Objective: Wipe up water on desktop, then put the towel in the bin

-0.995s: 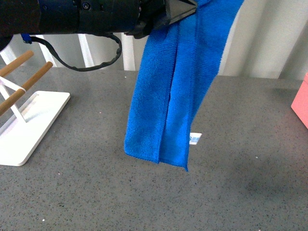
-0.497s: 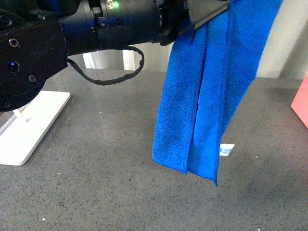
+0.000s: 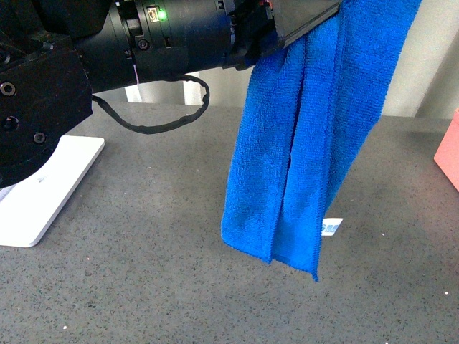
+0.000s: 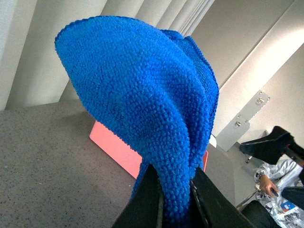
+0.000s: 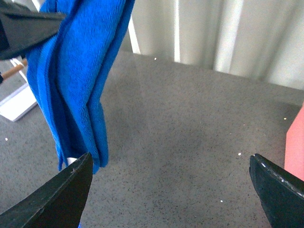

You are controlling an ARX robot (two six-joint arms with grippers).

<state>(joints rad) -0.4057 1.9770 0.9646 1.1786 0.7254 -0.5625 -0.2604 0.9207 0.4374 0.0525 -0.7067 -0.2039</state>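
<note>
The blue fluffy towel (image 3: 301, 158) hangs in long folds from my left gripper (image 3: 308, 18) at the top of the front view. Its lower edge and white tag (image 3: 331, 227) dangle just above the speckled grey desktop (image 3: 143, 272). In the left wrist view the gripper (image 4: 175, 199) is shut on a bunched fold of the towel (image 4: 142, 95), with the pink bin (image 4: 118, 149) behind it. My right gripper (image 5: 171, 185) is open above bare desktop (image 5: 190, 123), with the towel (image 5: 76, 80) beside one finger. A corner of the bin (image 3: 448, 154) shows at the right edge.
A white flat rack base (image 3: 43, 193) lies at the left of the desktop, partly behind my left arm. Pale curtains line the back. The bin's pink edge (image 5: 295, 142) also shows beside my right gripper. A person sits far off in the left wrist view.
My left arm has carried the hanging towel to the right, toward the bin side. The arm now covers the rack's wooden rods. In the last half second the towel's lower end swung slightly left.
</note>
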